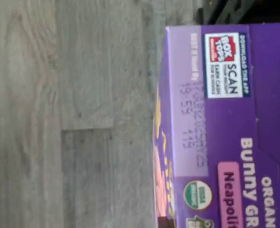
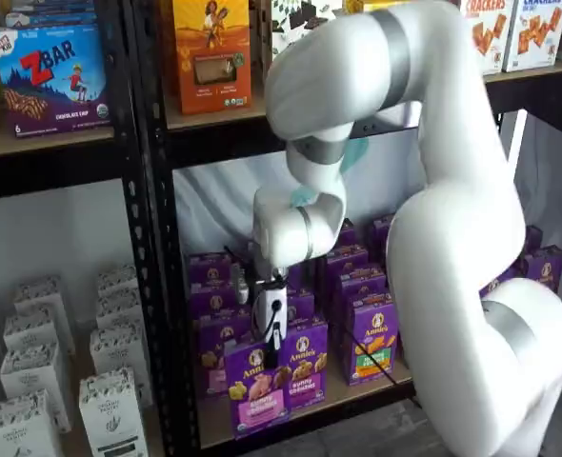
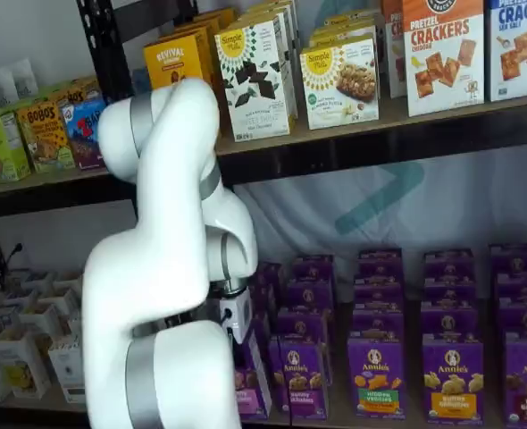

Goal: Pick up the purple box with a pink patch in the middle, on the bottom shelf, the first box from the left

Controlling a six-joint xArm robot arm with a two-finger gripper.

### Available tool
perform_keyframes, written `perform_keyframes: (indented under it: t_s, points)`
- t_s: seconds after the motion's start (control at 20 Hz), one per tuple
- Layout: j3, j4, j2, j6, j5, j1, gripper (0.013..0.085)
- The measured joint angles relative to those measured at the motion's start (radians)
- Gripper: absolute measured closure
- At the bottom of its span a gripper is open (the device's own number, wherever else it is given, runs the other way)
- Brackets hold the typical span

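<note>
The purple box is an upright Annie's carton with a white seal and a pink panel. It hangs in front of the bottom shelf, covering part of the black front rail. My gripper comes down onto its top edge, and a black finger lies against the carton, shut on it. The wrist view shows the box's top face close up, with a Box Tops mark and a pink label, and grey floor beside it. In a shelf view the box is partly hidden behind my arm.
Rows of other purple Annie's cartons stand behind and to the right, one with a purple panel and one with a green-and-orange panel. A black upright is to the left, with white cartons beyond. My large white arm fills the right.
</note>
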Motion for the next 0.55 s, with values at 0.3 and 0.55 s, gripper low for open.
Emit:
perform_keyframes:
  t_s: [0.3,0.55]
  points:
    - [0.116,0.01,-0.12,-0.026,0.019,-0.017,0.065]
    - [0.174,0.039,-0.183,-0.057,0.034,-0.022,0.065]
